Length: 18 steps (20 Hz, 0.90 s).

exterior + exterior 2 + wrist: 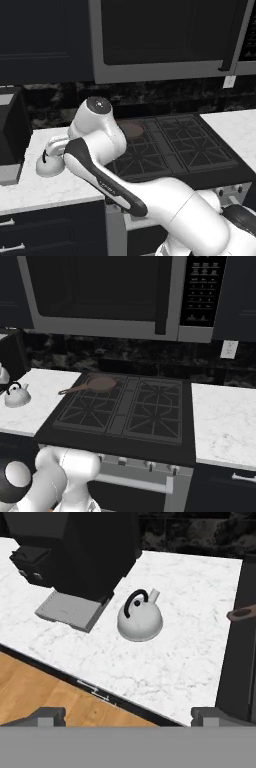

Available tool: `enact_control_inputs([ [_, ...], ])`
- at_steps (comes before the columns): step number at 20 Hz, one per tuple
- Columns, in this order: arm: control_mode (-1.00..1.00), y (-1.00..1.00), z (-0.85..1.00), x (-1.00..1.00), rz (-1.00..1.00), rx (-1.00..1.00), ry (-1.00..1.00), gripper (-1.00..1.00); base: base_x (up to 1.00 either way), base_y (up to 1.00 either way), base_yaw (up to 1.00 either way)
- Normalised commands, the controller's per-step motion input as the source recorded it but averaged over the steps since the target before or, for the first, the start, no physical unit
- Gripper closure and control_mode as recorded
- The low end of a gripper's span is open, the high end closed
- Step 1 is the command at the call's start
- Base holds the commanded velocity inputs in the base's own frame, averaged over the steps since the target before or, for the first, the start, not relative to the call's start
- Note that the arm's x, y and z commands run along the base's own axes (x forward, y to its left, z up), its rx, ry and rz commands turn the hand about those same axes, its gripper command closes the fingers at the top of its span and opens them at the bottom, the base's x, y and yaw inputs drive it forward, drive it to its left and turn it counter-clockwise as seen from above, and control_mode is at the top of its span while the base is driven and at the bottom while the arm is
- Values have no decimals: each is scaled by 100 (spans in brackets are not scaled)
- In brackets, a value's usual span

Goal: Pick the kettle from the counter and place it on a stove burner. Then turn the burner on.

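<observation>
White-silver kettle (140, 618) stands upright on the marble counter (190, 652), beside a black appliance (82, 552), apart from the stove burner (95, 403). Pincer (128, 714) is wide open and holds nothing; it should descend centred over the arched handle (134, 602).

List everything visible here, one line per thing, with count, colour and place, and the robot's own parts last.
kettle: one, white-silver with black handle, on the counter left of the cooktop.
counter: two white marble slabs, either side of the cooktop.
cooktop: one, black, with grid grates, between the slabs.
frying pan: one, brown, on the rear left grate.
coffee machine: one, black with grey tray, on the counter left of the kettle.
microwave: one, silver and black, above the cooktop.
wall outlet: one, white, on the backsplash.
gripper: one, dark fingertips, open, apart from the kettle.
arm: one, white.
</observation>
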Motion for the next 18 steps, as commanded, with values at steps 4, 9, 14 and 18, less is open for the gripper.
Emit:
enact_control_inputs([
  [4,-100,4,-8,31,0,0,6,-100,0,0,0],
  [9,-100,19,-24,80,-4,-4,9,-100,0,0,0],
  [14,-100,25,-29,54,-5,-3,2,-100,0,0,0],
  [18,-100,58,-12,32,-6,0,2,-100,0,0,0],
])
